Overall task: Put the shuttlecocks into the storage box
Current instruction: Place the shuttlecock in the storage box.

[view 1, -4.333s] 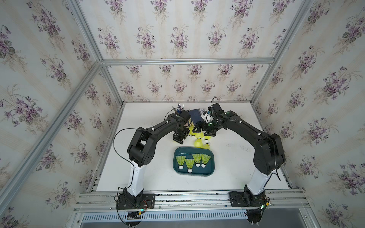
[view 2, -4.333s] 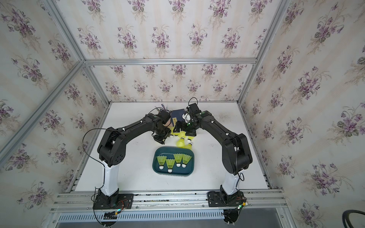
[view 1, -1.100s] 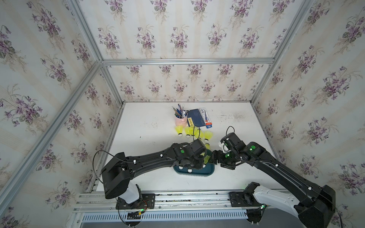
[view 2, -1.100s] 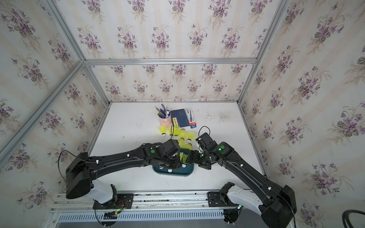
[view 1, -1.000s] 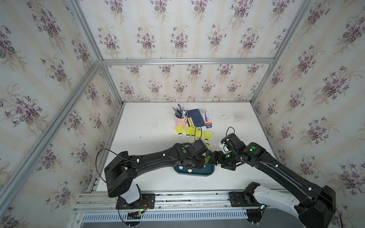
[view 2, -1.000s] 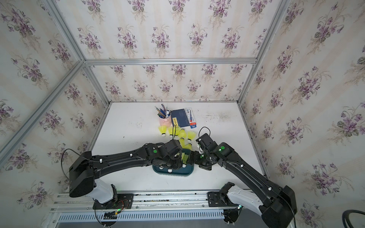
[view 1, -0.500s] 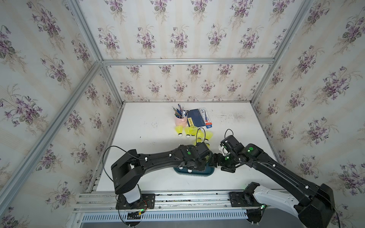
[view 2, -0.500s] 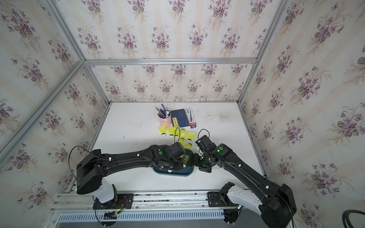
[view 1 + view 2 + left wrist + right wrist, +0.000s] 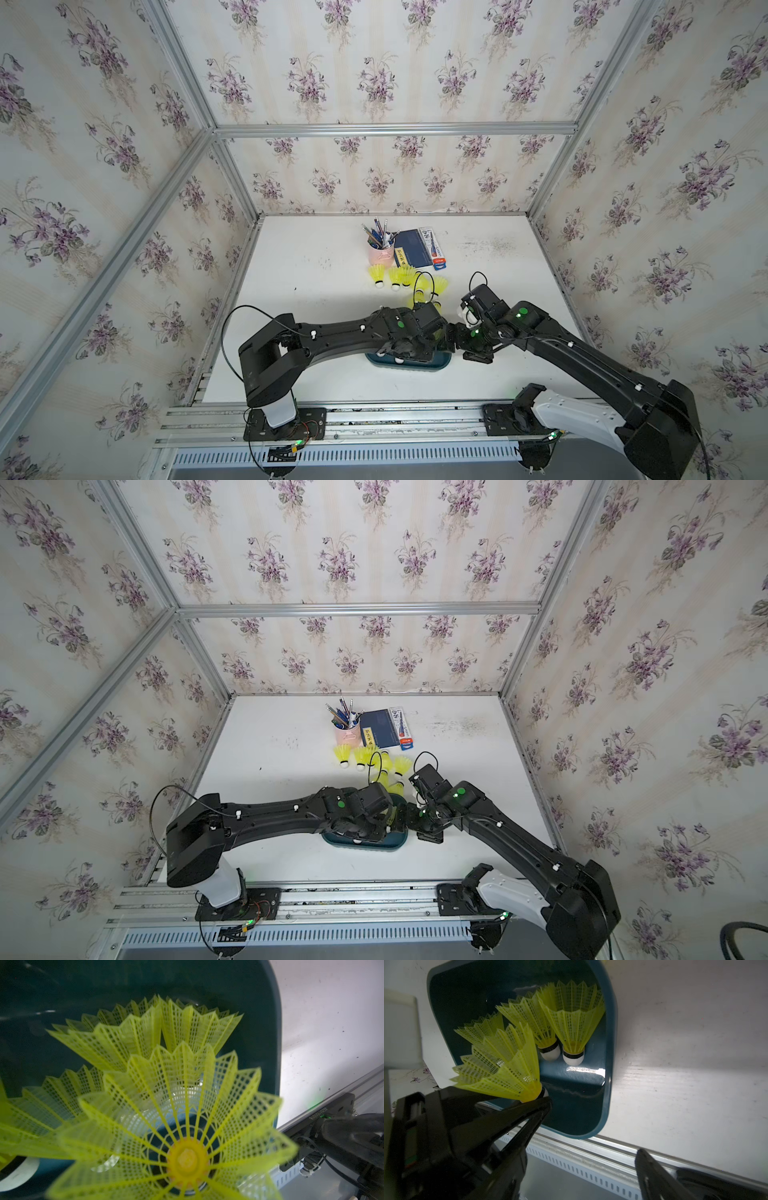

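Observation:
The dark teal storage box [image 9: 437,366] [image 9: 392,845] sits near the table's front edge, mostly covered by my arms in both top views. Four shuttlecocks [image 9: 572,1022] lie inside it on their sides, white tips toward the front. My left gripper [image 9: 546,1099] hangs over the box, shut on the white tip of another yellow-green shuttlecock [image 9: 506,1070] [image 9: 188,1126], skirt pointing up. My right gripper [image 9: 457,337] [image 9: 412,821] is open and empty just right of the box, close to the left one. Several loose shuttlecocks [image 9: 401,277] lie farther back.
A pink pen cup [image 9: 380,255], a blue notebook [image 9: 411,249] and a small card pack [image 9: 432,248] stand behind the loose shuttlecocks. The aluminium front rail [image 9: 577,1159] runs just beyond the box's near rim. Papered walls enclose the table.
Both arms came from the back pile to the box. Over the last second the left gripper sank lower over the box with its shuttlecock; the right gripper barely moved.

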{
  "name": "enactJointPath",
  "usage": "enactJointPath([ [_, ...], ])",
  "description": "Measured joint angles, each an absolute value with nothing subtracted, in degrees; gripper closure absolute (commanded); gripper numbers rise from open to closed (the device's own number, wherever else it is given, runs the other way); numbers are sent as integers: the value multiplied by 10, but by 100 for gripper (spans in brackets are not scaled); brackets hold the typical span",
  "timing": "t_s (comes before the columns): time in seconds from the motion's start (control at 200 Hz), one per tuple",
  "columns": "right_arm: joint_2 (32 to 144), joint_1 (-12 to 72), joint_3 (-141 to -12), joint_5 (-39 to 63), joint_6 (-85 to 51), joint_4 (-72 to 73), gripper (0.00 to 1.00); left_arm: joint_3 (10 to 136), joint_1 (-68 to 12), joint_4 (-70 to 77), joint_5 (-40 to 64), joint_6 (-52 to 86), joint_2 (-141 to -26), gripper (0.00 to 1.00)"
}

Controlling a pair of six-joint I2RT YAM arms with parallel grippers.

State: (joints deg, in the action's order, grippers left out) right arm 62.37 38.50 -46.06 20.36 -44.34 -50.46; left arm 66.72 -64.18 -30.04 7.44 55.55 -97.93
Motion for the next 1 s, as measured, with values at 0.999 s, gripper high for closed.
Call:
enactJointPath([
  [0.999,641,385,-483,184,-437,-497,15,689,-643,-351,62,541,-964,25],
])
